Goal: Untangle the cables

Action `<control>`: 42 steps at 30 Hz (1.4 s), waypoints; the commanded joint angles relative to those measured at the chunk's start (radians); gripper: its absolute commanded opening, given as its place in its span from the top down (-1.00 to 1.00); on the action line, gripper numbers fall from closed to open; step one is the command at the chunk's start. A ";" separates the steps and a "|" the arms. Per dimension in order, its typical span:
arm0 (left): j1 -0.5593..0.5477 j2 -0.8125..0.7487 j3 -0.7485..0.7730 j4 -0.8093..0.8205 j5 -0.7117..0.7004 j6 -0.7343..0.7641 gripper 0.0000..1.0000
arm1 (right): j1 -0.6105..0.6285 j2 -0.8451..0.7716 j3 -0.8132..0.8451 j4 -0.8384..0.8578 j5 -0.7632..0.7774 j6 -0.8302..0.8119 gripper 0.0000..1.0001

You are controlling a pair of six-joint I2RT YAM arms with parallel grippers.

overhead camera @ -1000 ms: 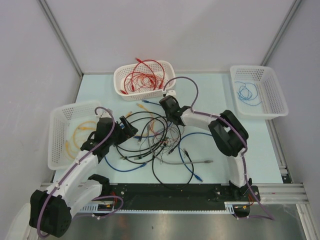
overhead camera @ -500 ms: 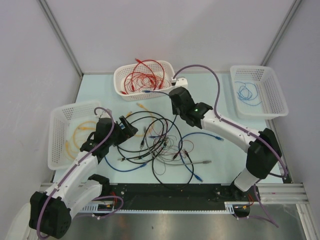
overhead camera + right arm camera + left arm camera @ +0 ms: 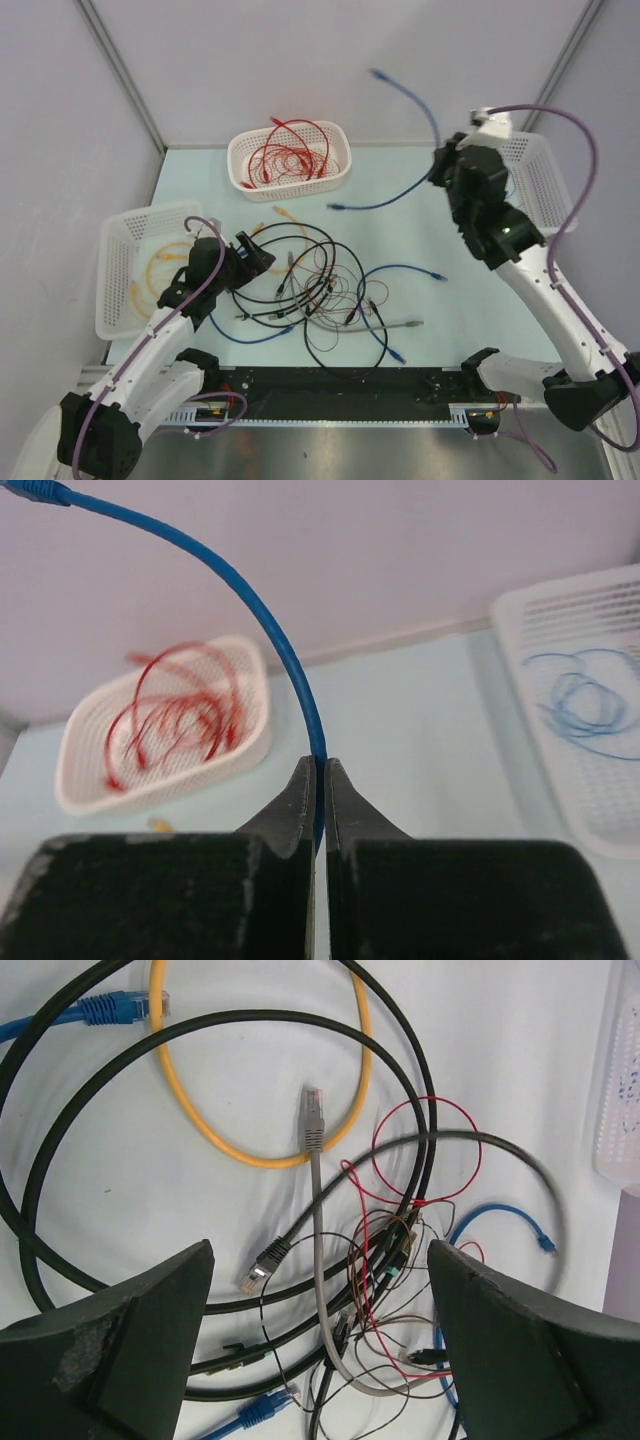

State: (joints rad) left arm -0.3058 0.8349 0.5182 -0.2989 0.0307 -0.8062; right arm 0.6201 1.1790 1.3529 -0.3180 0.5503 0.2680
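Observation:
A tangle of cables (image 3: 320,285) in black, grey, red and blue lies on the table's middle. My right gripper (image 3: 437,170) hangs high at the back right, shut on a blue cable (image 3: 412,97) whose two ends swing free in the air. In the right wrist view the fingers (image 3: 320,765) pinch that blue cable (image 3: 270,620). My left gripper (image 3: 255,255) stands open over the tangle's left edge. Between its wide fingers (image 3: 320,1360) I see a grey cable (image 3: 315,1190), a yellow cable (image 3: 250,1155), black loops and thin red wire (image 3: 420,1105), none of them gripped.
A white basket (image 3: 240,160) at the back holds red cables (image 3: 290,150). The left basket (image 3: 110,260) holds yellow ones (image 3: 165,262). The right basket (image 3: 545,200), partly behind my right arm, holds blue ones (image 3: 585,695). Walls close the back and sides.
My right arm has swung up and to the right, lifting the blue cable out of the pile and toward the right basket. The left arm has stayed put, open.

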 commanded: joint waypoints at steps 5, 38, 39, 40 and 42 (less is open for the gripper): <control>-0.007 -0.028 -0.032 0.046 0.058 -0.028 -0.86 | -0.503 -0.038 0.031 -0.046 -0.225 0.318 1.00; -0.007 0.085 -0.084 0.121 0.175 0.012 -0.86 | -0.855 0.360 0.166 0.195 0.191 0.193 1.00; -0.007 0.092 -0.084 0.122 0.175 0.010 -0.87 | -0.862 0.357 0.173 0.191 0.185 0.203 1.00; -0.007 0.093 -0.084 0.127 0.176 0.009 -0.87 | -0.872 0.358 0.179 0.183 0.183 0.211 1.00; -0.007 0.095 -0.086 0.129 0.176 0.009 -0.86 | -0.875 0.361 0.196 0.186 0.204 0.203 1.00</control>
State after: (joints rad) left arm -0.3077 0.9260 0.4351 -0.2165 0.1886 -0.8112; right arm -0.2302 1.5482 1.4769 -0.1936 0.6800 0.4847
